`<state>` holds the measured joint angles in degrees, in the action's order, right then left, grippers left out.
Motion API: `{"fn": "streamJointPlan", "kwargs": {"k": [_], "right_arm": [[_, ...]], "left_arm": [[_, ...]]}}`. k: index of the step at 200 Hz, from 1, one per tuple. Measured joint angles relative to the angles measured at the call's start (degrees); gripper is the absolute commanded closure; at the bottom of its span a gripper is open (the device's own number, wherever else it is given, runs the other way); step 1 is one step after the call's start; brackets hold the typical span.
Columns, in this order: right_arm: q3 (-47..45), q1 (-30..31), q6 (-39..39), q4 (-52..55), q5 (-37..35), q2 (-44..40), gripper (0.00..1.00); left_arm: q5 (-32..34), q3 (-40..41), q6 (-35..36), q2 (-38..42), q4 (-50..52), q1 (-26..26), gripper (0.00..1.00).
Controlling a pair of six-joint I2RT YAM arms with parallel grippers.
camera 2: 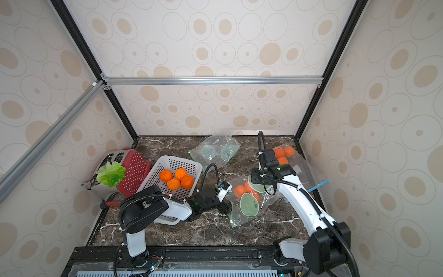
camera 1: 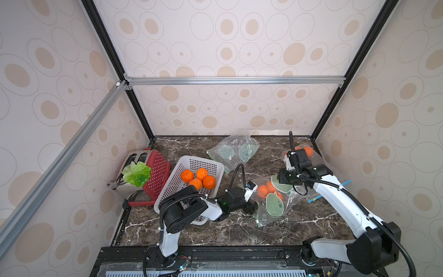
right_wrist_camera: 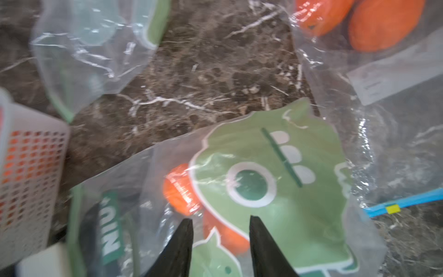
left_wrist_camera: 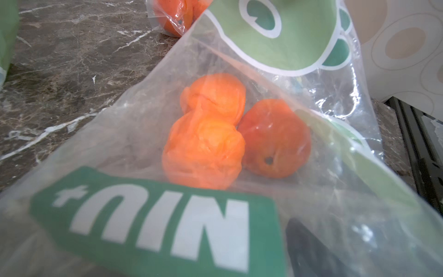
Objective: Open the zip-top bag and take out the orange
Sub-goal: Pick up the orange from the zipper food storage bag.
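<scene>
The zip-top bag (camera 1: 275, 203) (camera 2: 249, 206), clear with green dinosaur prints, lies in the middle of the marble table. Three oranges (left_wrist_camera: 203, 153) (camera 1: 263, 190) sit inside it. My left gripper (camera 1: 256, 207) (camera 2: 229, 207) is at the bag's mouth. The left wrist view looks through the bag's top film at the oranges, with one dark finger (left_wrist_camera: 309, 249) far to the side behind the film and the other hidden. My right gripper (right_wrist_camera: 221, 219) (camera 1: 280, 178) hovers over the bag's printed top. Its jaws are open with nothing between them.
A white basket (camera 1: 199, 159) with several oranges stands left of the bag, touching my left arm. An empty clear bag (camera 1: 233, 150) lies at the back. Another bag with oranges (camera 1: 309, 151) and a blue zip (camera 1: 345, 184) lies at the right wall. A toaster with lettuce (camera 1: 136, 172) stands far left.
</scene>
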<state>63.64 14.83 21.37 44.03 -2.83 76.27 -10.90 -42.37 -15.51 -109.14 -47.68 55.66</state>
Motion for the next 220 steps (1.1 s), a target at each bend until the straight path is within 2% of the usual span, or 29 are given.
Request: {"fn": "streamJointPlan", "kwargs": {"k": [24, 47, 71, 124, 183, 220], "right_arm": [[-0.24, -2.21, 0.20, -0.37, -4.04, 6.80, 0.66], [-0.24, -2.86, 0.22, -0.79, -7.43, 10.27, 0.61], [-0.04, -3.10, 0.17, -1.90, -7.91, 13.75, 0.61], [-0.74, -3.28, 0.24, -5.73, -2.67, 20.96, 0.66], [-3.78, -3.28, 0.20, -8.83, 5.99, 21.00, 0.70], [-5.49, -2.32, 0.09, -9.51, 8.98, 21.00, 0.70]], "left_arm": [[-0.15, -0.02, 0.02, -0.22, -0.11, 0.02, 0.12], [-0.22, -0.13, 0.13, -0.22, -0.11, 0.09, 0.11], [-0.24, -0.31, 0.31, -0.22, -0.09, 0.13, 0.09], [-0.39, -2.12, 0.59, -2.10, 0.00, 0.13, 0.01], [2.10, -3.19, 0.76, -4.35, 0.76, 0.17, 0.01], [3.43, -3.32, 1.40, -5.95, 0.81, 0.70, 0.01]]}}
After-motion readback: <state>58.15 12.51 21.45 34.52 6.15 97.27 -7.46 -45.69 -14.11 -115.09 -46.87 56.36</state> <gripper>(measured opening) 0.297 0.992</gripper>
